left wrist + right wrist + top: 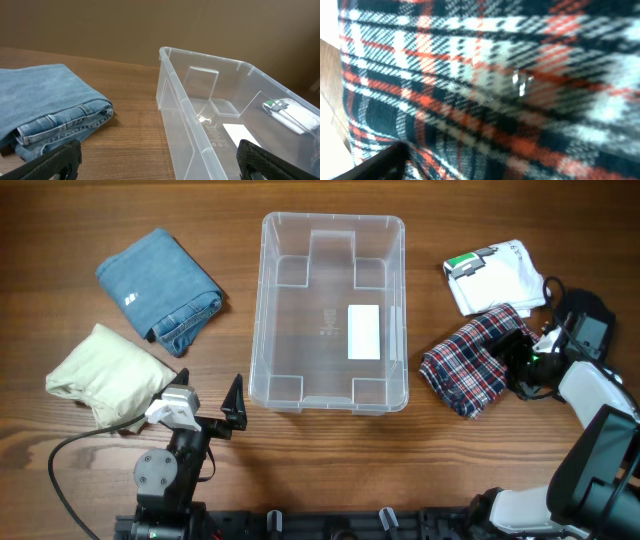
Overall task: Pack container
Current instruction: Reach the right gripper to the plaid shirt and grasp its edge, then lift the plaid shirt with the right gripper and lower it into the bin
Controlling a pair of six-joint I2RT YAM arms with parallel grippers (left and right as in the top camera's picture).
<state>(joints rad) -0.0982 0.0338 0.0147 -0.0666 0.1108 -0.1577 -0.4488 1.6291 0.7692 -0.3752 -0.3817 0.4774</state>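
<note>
The clear plastic container (333, 218) stands empty at the table's middle, with a white label (363, 332) on its base. In the left wrist view its near corner and rim (200, 54) fill the right half. My left gripper (208, 405) is open and empty, in front of the container's near left corner; its fingertips (160, 165) are just to the left of the container's left wall. My right gripper (520, 358) is pressed into a folded plaid shirt (470, 365) to the right of the container. The plaid cloth (495, 75) fills the right wrist view. One finger shows at the lower left, set wide; the other is hidden.
Folded blue jeans (160, 288) lie at the far left, also in the left wrist view (45, 105). A beige folded cloth (105, 375) lies near the left arm. A white folded garment (495, 275) lies behind the plaid shirt.
</note>
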